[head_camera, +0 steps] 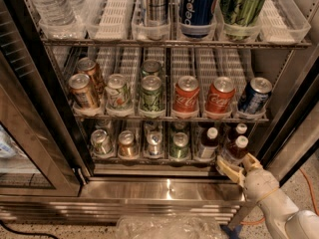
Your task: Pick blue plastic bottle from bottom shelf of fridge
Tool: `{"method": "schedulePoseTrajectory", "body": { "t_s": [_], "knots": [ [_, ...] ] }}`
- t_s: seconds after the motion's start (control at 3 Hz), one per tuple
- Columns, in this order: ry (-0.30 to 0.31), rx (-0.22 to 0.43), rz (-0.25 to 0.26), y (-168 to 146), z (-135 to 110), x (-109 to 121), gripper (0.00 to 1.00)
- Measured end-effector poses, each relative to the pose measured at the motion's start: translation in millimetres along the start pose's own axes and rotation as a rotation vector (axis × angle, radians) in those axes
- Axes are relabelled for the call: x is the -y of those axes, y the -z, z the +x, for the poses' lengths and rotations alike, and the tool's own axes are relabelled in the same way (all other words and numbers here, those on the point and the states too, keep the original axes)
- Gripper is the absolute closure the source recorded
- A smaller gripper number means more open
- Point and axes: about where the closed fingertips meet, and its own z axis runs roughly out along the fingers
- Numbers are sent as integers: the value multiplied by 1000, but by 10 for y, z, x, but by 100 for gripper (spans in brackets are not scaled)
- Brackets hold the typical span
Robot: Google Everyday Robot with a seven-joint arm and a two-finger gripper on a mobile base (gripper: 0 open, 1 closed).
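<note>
The plastic bottle [235,152], dark brown with a white cap and a pale label, stands at the front of the rightmost lane of the bottom shelf [149,159] in the fridge [169,43]. A similar white-capped bottle [208,143] with a white label stands in the lane to its left. Another bottle [240,130] stands behind it. My gripper [236,165] reaches in from the lower right. It is open, with its cream fingers [224,167] on either side of the brown bottle's base.
Small cans [101,142] fill the left lanes of the bottom shelf. The rack above holds Coca-Cola cans [186,96] and other cans. The steel sill [164,189] lies below. The glass door [25,133] stands open at the right. Crumpled plastic [164,228] lies on the floor.
</note>
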Motion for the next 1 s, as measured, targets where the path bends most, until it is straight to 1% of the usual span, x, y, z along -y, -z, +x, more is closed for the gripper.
{"method": "schedulePoseTrajectory", "body": {
  "t_s": [0.33, 0.67, 1.0],
  "knots": [
    [29, -9, -93, 136, -44, -308, 100],
    [53, -8, -205, 451, -138, -781, 100],
    [55, 17, -277, 681, -262, -1134, 100]
  ]
}}
